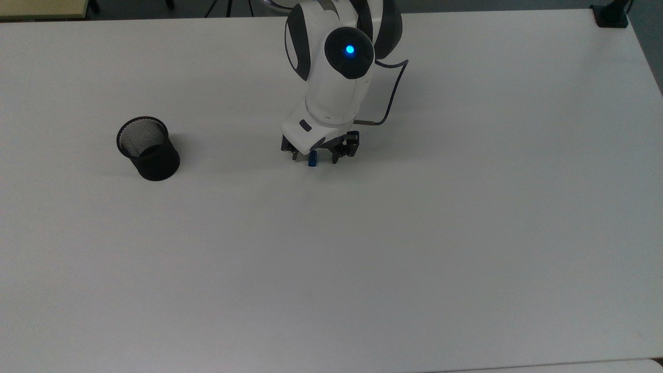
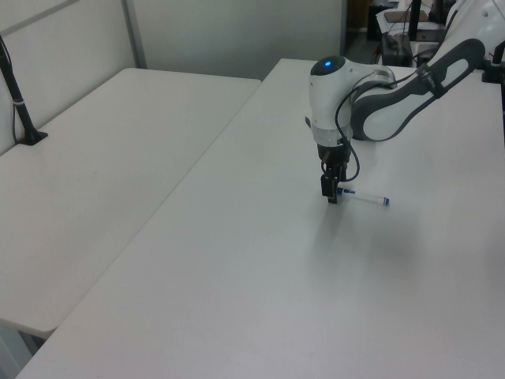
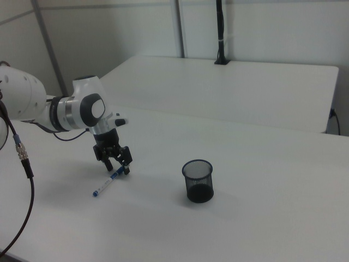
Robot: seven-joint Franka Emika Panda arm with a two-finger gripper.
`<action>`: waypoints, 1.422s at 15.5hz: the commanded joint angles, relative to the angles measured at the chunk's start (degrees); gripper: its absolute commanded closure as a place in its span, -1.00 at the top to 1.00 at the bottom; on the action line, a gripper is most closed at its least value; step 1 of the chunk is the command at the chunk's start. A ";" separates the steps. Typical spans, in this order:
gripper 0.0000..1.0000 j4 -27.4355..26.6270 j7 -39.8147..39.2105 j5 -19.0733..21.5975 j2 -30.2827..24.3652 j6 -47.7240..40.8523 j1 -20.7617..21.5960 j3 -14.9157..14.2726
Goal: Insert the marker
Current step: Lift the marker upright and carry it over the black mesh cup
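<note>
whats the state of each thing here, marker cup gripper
marker: lying flat on the table, capped, not lifted
black mesh cup: upright, nothing in it, apart from the marker
gripper: open, lowered with a finger on each side of the marker's blue cap end

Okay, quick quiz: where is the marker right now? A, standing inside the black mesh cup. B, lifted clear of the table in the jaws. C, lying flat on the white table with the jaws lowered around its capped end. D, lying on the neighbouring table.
C: the marker lies flat on the white table, the gripper down at its blue-capped end with jaws open either side, well apart from the black mesh cup.
</note>
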 commanded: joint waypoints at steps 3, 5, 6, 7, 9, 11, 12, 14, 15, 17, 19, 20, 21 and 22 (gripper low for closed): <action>-0.95 -2.33 3.31 -0.33 -0.43 3.47 -0.69 0.07; -1.00 -2.24 3.49 -0.16 -0.86 3.39 -0.86 0.07; -1.00 -2.07 3.49 -0.16 -1.21 3.30 -1.39 0.07; -1.00 -1.81 3.49 -0.16 -1.65 3.13 -1.65 0.07; -1.00 -1.71 3.14 -0.16 -3.84 2.95 -2.53 0.07; -1.00 -1.63 3.05 -0.16 -5.78 2.95 -2.97 0.07; -1.00 -1.63 3.05 -0.16 -7.18 2.95 -3.84 0.07; -1.00 -1.28 2.96 -0.07 -11.39 2.95 -6.04 0.07; -1.00 -1.28 2.79 -0.07 -13.76 2.95 -7.44 0.07; -1.00 -1.36 0.52 -0.07 -17.64 3.65 -11.39 -0.11; -1.00 -1.71 -4.13 0.80 -19.67 7.58 -14.38 -0.90; -1.00 -2.06 -5.37 1.85 -20.37 10.74 -15.97 -1.60; -1.00 -2.15 -6.52 2.13 -20.47 13.38 -16.50 -2.73; -1.00 -2.33 -8.18 2.13 -20.38 16.45 -16.51 -4.57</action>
